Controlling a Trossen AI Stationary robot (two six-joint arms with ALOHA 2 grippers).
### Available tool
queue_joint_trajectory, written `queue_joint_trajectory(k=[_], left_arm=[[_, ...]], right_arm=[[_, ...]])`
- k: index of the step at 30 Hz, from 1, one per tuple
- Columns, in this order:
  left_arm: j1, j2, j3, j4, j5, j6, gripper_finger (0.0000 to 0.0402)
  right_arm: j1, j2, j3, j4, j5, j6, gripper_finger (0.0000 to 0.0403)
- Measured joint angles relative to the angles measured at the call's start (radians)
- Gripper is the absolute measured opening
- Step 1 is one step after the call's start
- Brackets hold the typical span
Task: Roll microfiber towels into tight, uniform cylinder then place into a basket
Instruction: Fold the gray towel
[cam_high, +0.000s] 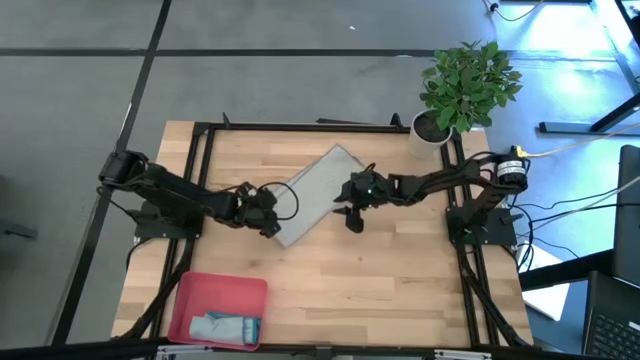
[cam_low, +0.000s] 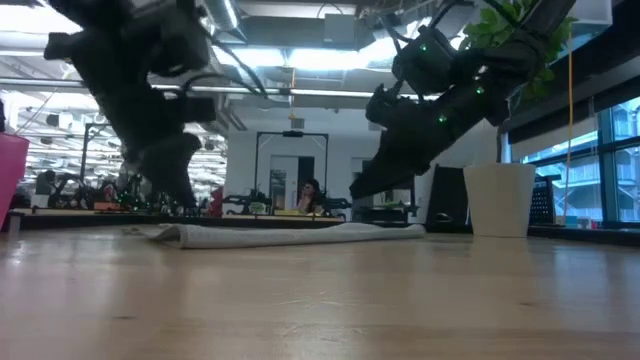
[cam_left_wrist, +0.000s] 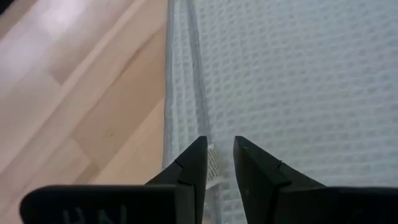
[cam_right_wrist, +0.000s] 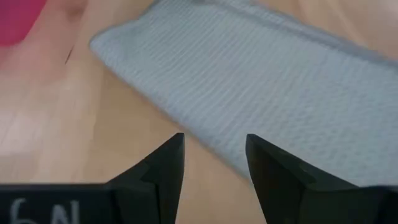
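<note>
While the grey towel (cam_high: 318, 195) lies flat in the middle of the table (cam_high: 400, 290), folded into a long strip, its long axis runs on a slant: one end points toward the far edge near the plant pot (cam_high: 428, 134), the other toward the near left, where the left arm reaches in. In the low view the same towel (cam_low: 290, 234) shows as a thin flat band on the wood, not yet rolled.

The left gripper (cam_high: 268, 222) sits at the strip's near-left end; in its wrist view the fingers (cam_left_wrist: 189, 171) stand close together above the towel's folded edge (cam_left_wrist: 213, 163) with nothing between them, the waffle weave (cam_left_wrist: 292, 81) stretching away beyond.

The right gripper (cam_high: 353, 212) hangs over the strip's right long edge, its fingers (cam_right_wrist: 165, 165) spread apart and holding nothing, with the towel's edge (cam_right_wrist: 249, 87) just ahead of them.

The red basket (cam_high: 200, 290) rests at the near left corner of the table, well apart from both grippers, and the pale blue towel (cam_high: 226, 326) lies inside it as a bundle along its near wall
</note>
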Motion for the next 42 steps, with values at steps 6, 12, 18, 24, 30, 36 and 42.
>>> queue_joint_trajectory(k=[6, 12, 18, 24, 30, 36, 42], left_arm=[[0.025, 0.038, -0.031, 0.026, 0.023, -0.025, 0.0071], [0.019, 0.083, -0.03, 0.046, 0.095, -0.026, 0.0071], [-0.015, 0.11, -0.026, 0.093, 0.108, -0.028, 0.0071], [-0.064, 0.113, -0.028, 0.201, 0.167, -0.027, 0.0071], [-0.111, 0.115, -0.03, 0.299, 0.238, -0.027, 0.0071], [-0.151, 0.108, -0.019, 0.329, 0.178, -0.001, 0.0071], [-0.155, 0.093, 0.036, 0.284, 0.062, 0.072, 0.0071]], right_arm=[[0.02, 0.073, -0.001, 0.024, 0.008, 0.002, 0.0173], [0.01, 0.122, -0.001, 0.033, 0.118, 0.002, 0.0173], [-0.015, 0.127, -0.001, 0.036, 0.151, 0.002, 0.0173], [-0.049, 0.127, -0.001, 0.031, 0.174, 0.001, 0.0173], [-0.085, 0.127, -0.001, 0.033, 0.205, 0.001, 0.0173], [-0.101, 0.115, -0.002, 0.031, 0.207, 0.001, 0.0173], [-0.088, 0.04, 0.004, 0.03, 0.184, -0.023, 0.0173]])
